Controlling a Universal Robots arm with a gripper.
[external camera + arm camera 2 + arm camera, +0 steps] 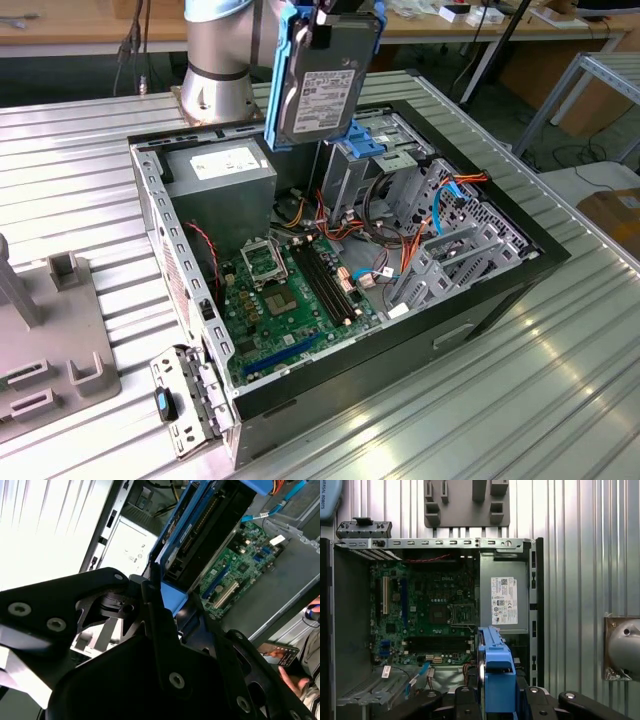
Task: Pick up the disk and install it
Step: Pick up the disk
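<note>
One disk (322,85), grey body in a blue carrier, held on edge at the upper centre of the exterior view, over the far part of the open computer case (150,215). One gripper (335,20), clamped on the disk's upper end; in the first wrist view its black fingers (465,705) press both sides of the carrier. Beneath the disk: power supply (225,175) and drive cage (350,180). One motherboard (290,300), mid-frame. Case lies on a ribbed metal table (500,400).

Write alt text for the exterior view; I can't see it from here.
The tool holds the disk upright in the air above an open computer case, close to its drive cage. The case lies on a ribbed metal table, its green motherboard exposed.
</note>
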